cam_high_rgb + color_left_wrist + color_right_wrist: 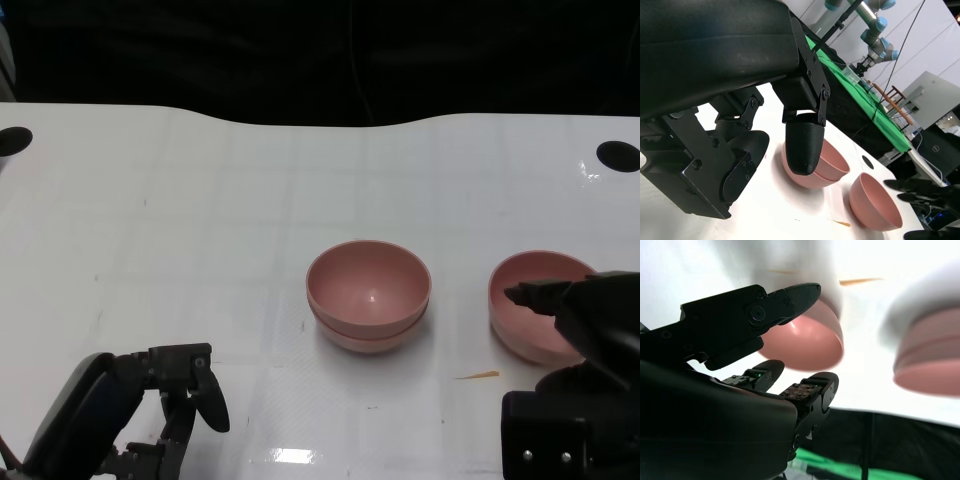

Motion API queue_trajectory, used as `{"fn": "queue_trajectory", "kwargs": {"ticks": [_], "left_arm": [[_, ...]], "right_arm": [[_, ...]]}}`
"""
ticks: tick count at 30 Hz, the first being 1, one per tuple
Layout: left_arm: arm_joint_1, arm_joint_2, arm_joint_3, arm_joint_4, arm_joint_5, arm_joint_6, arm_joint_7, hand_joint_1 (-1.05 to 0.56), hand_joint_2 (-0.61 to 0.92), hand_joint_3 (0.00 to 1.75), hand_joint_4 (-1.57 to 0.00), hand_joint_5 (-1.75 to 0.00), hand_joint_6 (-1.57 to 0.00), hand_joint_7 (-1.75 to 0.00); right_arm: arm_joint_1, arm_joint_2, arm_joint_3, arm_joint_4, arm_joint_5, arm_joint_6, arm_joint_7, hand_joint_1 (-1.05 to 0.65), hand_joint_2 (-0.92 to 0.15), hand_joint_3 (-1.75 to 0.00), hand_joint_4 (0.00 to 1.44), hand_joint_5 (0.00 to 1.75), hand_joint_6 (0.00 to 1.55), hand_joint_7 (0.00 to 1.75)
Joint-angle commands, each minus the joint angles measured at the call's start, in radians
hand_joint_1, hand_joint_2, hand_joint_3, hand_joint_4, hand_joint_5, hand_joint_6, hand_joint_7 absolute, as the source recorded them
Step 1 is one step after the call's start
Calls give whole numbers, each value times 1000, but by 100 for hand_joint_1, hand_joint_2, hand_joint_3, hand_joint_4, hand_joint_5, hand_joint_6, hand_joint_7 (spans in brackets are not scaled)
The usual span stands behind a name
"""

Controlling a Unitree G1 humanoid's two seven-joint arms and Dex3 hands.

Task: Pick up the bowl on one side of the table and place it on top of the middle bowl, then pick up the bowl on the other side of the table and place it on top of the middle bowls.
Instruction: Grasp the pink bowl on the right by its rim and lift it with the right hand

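Two pink bowls are nested as a stack (368,298) (832,162) (930,360) at the table's middle. A single pink bowl (528,300) (875,202) (805,340) stands upright on the table to the stack's right. My right hand (590,335) (790,355) is at this bowl's near right side, fingers spread; one fingertip (520,294) reaches over the rim, and the bowl lies between the upper finger and the lower ones without a visible grip. My left hand (165,400) (765,150) hovers low at the near left with fingers nearly closed and nothing in it.
A thin orange sliver (478,376) (842,223) lies on the white table (200,230) between the stack and the right bowl. Black round holes (617,155) (14,140) mark the far corners. Beyond the far edge is dark.
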Motion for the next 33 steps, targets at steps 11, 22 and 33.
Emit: {"fn": "queue_trajectory", "kwargs": {"ticks": [11, 22, 33], "left_arm": [[-2, 2, 2, -20, -6, 6, -16, 10, 20, 167, -93, -166, -89, -146], [-8, -1, 3, -29, 9, 23, -19, 12, 19, 165, -93, -167, -89, -146], [-8, -3, 5, -35, 16, 31, -18, 12, 18, 166, -94, -166, -90, -145]], "right_arm": [[-150, -40, 100, 313, -24, 20, -79, -59, -90, -1, 56, 11, 43, 1], [-344, -51, 225, 702, 34, -67, -165, -40, -92, -13, 84, 20, 57, 5], [-422, -61, 289, 930, 88, -213, -577, -25, -92, -14, 83, 152, 94, 14]]}}
